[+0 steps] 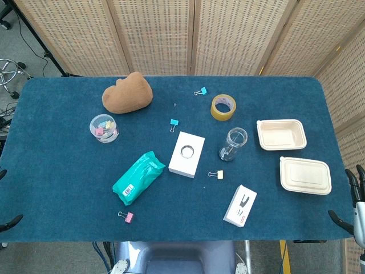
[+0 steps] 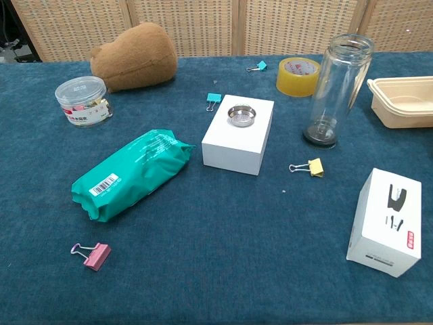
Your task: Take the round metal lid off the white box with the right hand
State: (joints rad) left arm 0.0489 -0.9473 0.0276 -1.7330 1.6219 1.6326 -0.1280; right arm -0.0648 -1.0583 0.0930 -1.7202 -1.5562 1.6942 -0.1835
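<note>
The round metal lid [image 1: 187,151] [image 2: 240,116] lies on top of the white box [image 1: 186,164] [image 2: 237,145] near the middle of the blue table. My right hand [image 1: 352,197] shows at the table's right edge in the head view, far from the box, fingers spread and holding nothing. Of my left hand [image 1: 8,222] only dark fingertips peek in at the left edge, apart from each other and touching nothing. The chest view shows neither hand.
Around the box lie a green packet [image 1: 138,177], a clear glass jar [image 1: 232,145], a yellow clip [image 1: 217,174] and a blue clip [image 1: 174,123]. Two beige trays [image 1: 304,174] sit right; a tape roll [image 1: 223,107], brown plush [image 1: 128,93], clip tub [image 1: 104,128] and staple box [image 1: 240,206] stand elsewhere.
</note>
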